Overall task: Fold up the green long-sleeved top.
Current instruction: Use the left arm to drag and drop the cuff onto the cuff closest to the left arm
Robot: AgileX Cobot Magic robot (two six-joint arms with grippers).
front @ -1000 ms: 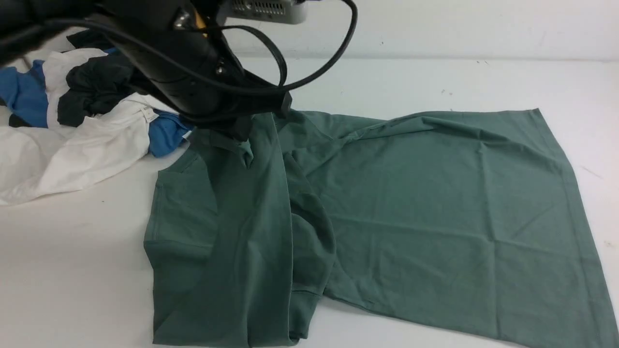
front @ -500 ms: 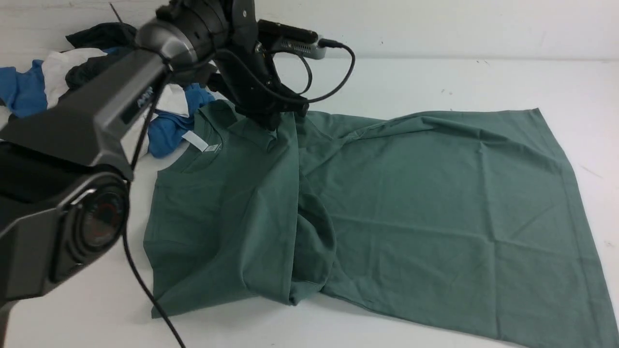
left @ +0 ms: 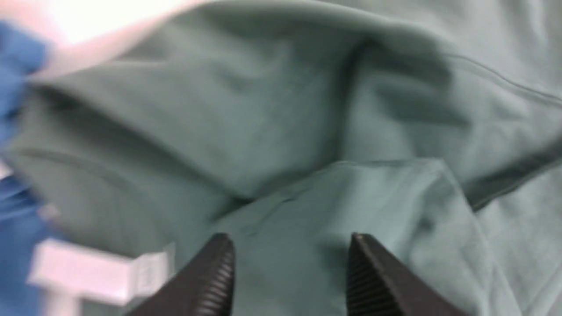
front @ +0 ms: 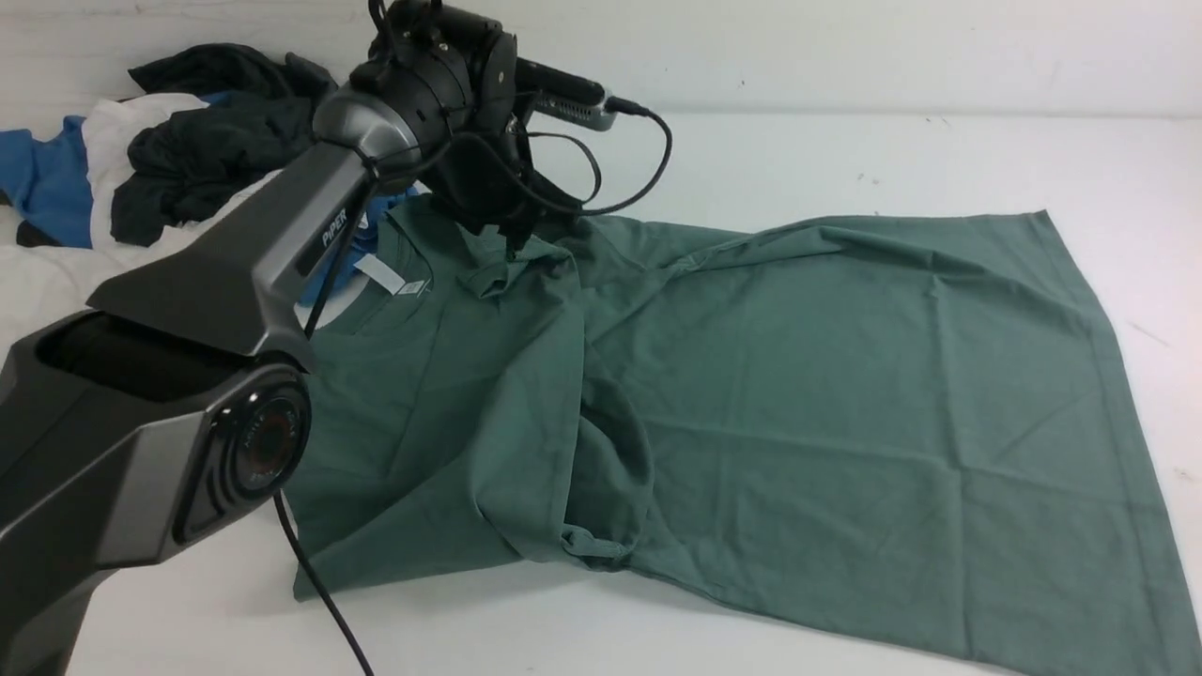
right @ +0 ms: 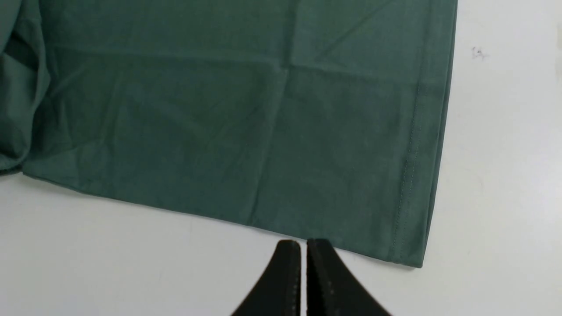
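Looking across the white desk (front: pixel 845 160), we find the large sage-green jersey long-sleeved top (front: pixel 798 376) spread with its long axis running left to right, white neck tag (front: pixel 380 272) at the left end, stitched hem (right: pixel 412 153) at the right. The left arm's black ribbed fingers (left: pixel 215 276) stand apart just above the rumpled cloth beside the collar, holding nothing, so we judge that arm nearer the collar end. The right arm's fingers (right: pixel 285 281) are pressed together, empty, over bare desk just off the top's near edge by the hem corner.

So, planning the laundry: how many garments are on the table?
4 at least: green top mid-table; blue garment, white garment, black garment piled back left. More may be hidden.
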